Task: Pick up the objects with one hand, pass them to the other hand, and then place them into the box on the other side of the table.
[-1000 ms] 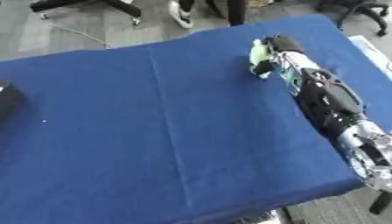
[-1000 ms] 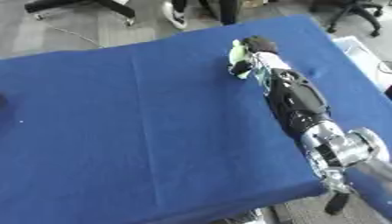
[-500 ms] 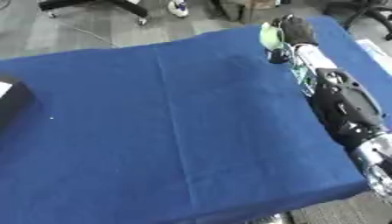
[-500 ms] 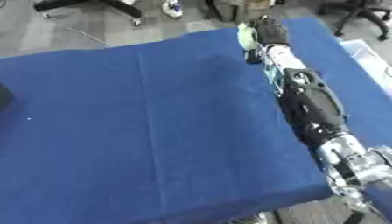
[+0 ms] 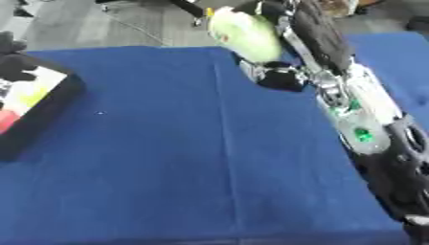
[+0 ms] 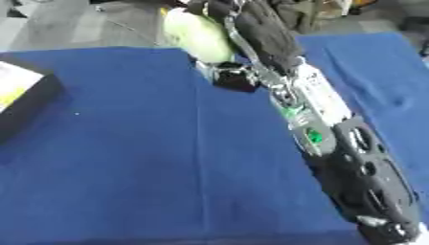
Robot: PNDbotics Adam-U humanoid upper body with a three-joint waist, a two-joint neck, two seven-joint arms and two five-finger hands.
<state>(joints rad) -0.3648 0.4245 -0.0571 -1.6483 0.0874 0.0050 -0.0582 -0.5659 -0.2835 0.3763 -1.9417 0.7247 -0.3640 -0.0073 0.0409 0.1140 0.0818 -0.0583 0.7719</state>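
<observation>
Blue cloth covers the big surface (image 5: 167, 158) from side to side. The robot's right arm (image 6: 335, 148) is the next biggest thing. It is black and silver, with small green lights on it, and it comes in from the lower right and stretches up toward the far edge of the surface. A black box (image 5: 33, 105) sits at the left edge, with white, yellow and red showing inside it. It is well apart from the arm. At the end of the arm, the right robot hand (image 6: 255, 28) is closed around a pale green and white object (image 5: 244, 36). The object is lifted up over the far edge of the surface. It is too blurry to tell what it is.
</observation>
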